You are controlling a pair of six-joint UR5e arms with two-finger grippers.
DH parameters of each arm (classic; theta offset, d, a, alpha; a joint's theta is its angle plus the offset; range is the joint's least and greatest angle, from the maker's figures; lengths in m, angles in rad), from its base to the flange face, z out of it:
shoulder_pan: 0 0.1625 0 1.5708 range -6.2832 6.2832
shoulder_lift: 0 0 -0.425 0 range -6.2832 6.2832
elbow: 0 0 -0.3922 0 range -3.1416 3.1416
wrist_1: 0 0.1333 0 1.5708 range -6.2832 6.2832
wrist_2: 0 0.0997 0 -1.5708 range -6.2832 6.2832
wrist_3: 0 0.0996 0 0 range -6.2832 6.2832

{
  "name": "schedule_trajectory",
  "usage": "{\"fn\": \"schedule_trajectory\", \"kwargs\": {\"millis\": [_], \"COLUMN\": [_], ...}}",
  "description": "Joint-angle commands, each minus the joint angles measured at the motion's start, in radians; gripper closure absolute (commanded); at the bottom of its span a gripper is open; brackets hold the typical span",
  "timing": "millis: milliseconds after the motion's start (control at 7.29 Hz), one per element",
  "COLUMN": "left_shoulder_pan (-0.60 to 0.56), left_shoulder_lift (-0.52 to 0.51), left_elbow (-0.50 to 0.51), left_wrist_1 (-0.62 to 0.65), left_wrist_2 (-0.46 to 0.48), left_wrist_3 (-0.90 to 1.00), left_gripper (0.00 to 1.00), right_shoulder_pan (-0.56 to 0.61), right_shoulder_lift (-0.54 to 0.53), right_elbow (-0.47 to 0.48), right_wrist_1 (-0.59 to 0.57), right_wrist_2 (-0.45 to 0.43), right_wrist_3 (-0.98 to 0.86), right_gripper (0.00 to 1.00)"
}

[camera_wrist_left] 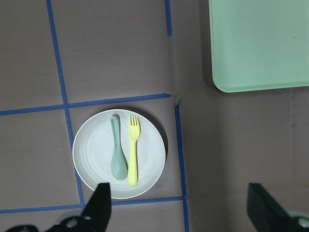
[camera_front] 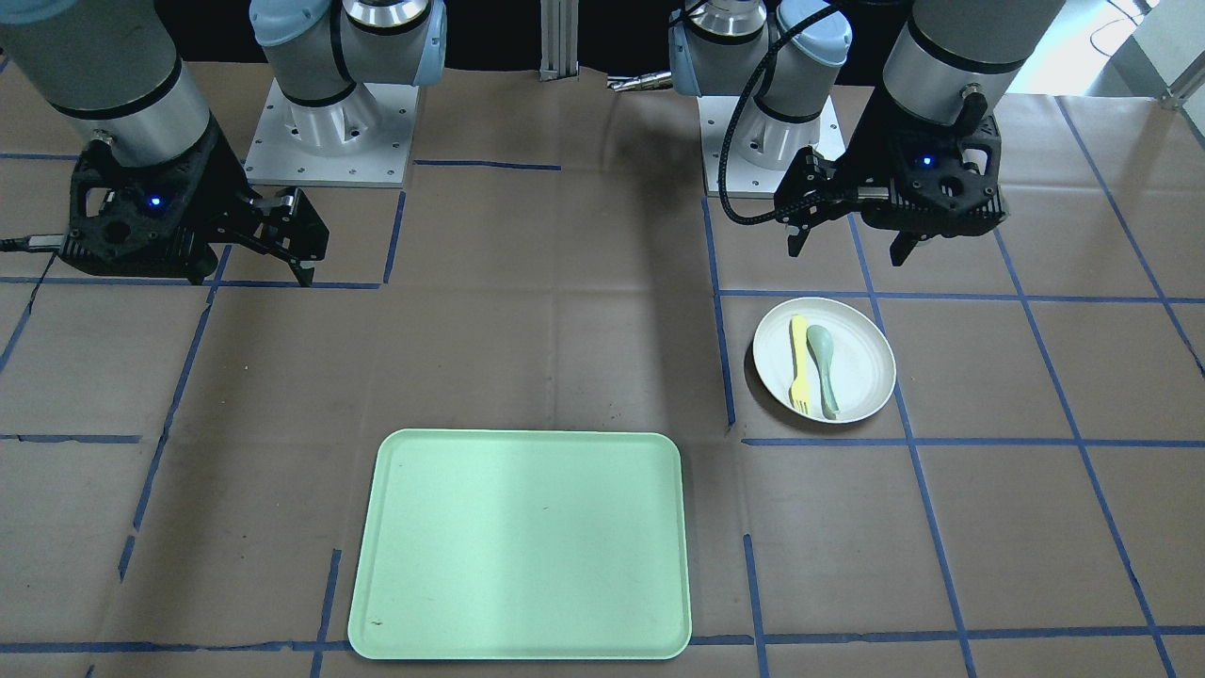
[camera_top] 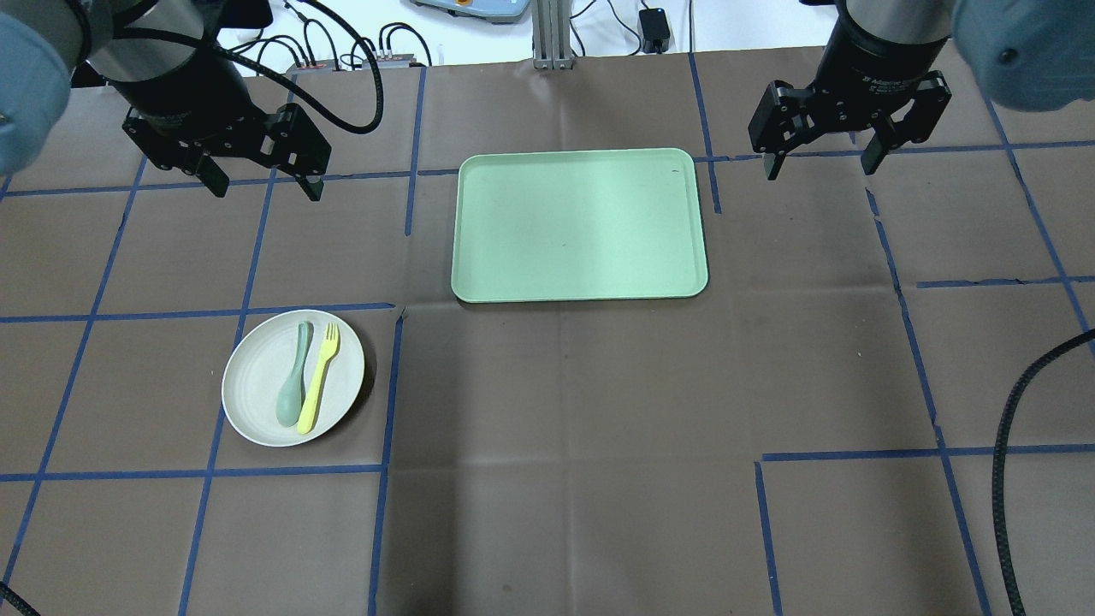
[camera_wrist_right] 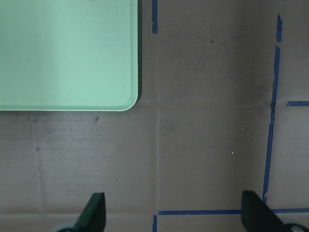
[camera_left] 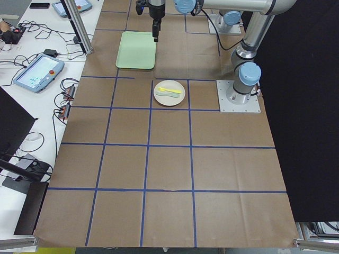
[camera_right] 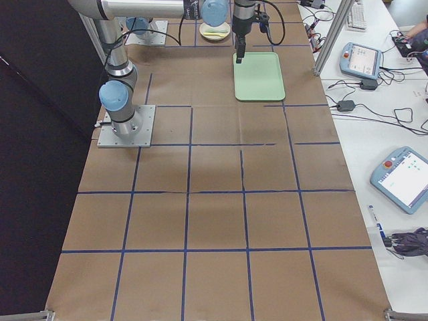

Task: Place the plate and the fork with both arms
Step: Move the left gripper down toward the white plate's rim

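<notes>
Left fingers [camera_wrist_left: 100,203] stand wide apart and hold nothing, hanging high over the left half of the brown paper-covered desk [camera_top: 556,428] with its blue tape grid. The round off-white shallow plate [camera_top: 252,389] lies to the left of the spot beneath them, which calls for a move over before the descent. Right fingers [camera_wrist_right: 94,210] are just as wide and just as empty, raised over bare paper just right of the rectangular light-green tray [camera_top: 582,222]. This tray sits at the far middle with nothing on it and looks like the likely destination. On the plate, which is nearer than the tray and well apart from it, the slim pale-yellow plastic fork [camera_top: 320,376] lies flat with its tines pointing to the far side. A grey-green spoon [camera_top: 293,376] lies just beside it on its left; whether the two touch near the handle end is unclear. That closeness probably calls for a narrow, careful pinch on the fork alone. Neither step seems begun, and the raised, spread pose reads as readiness.
</notes>
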Motion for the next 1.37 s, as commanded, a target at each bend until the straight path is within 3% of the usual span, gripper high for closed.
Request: {"fn": "schedule_trajectory", "kwargs": {"millis": [0,1234], "left_shoulder_pan": [0.000,0.012], "left_shoulder_lift": [0.003,0.003], "left_elbow": [-0.001,-0.019], "left_wrist_1": [-0.002,-0.002], "left_wrist_2": [0.000,-0.009], "left_wrist_3": [0.001,0.022], "left_gripper": [0.00,0.00], "right_shoulder_pan": [0.001,0.001], "right_shoulder_lift": [-0.001,-0.001], "right_elbow": [0.000,0.000], "right_wrist_1": [0.000,0.000], "right_wrist_2": [0.000,0.000], "right_wrist_3": [0.000,0.000], "right_gripper": [0.00,0.00]}}
